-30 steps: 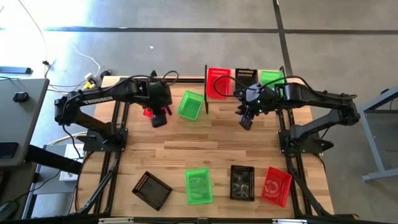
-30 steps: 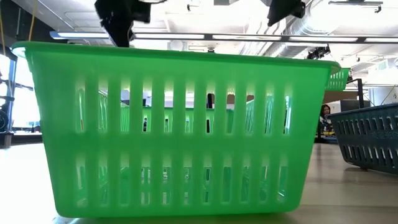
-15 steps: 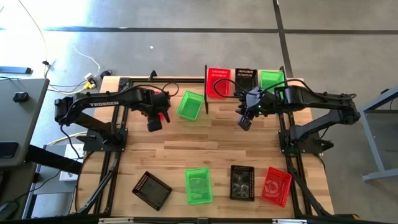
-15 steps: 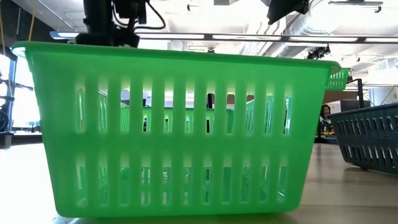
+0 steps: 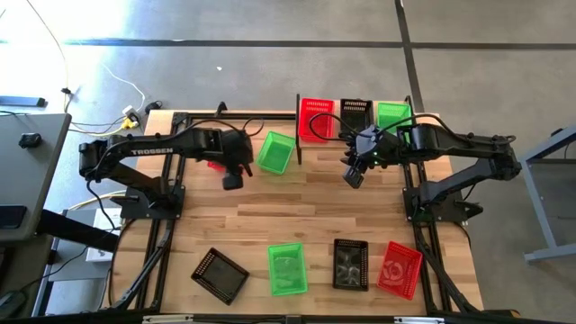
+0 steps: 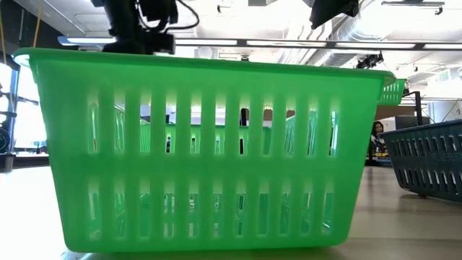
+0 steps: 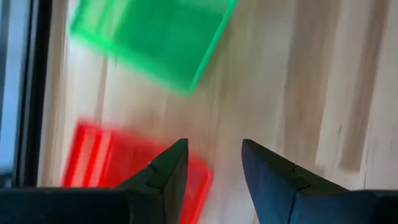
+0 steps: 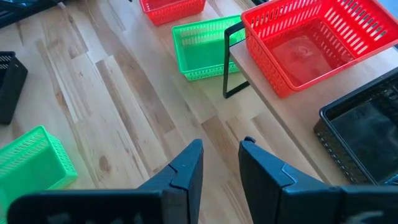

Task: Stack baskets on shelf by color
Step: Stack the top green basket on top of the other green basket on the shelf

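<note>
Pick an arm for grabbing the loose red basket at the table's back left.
Left. The left gripper hangs open right beside the red basket, which lies in its wrist view; the right gripper is open by the shelf, farther off.

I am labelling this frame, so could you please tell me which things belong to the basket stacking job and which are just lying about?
Job:
- red basket, black basket and green basket on the shelf
- loose green basket
- front-row baskets
- left gripper, right gripper

Lying about:
- cables on the floor
- side desk
</note>
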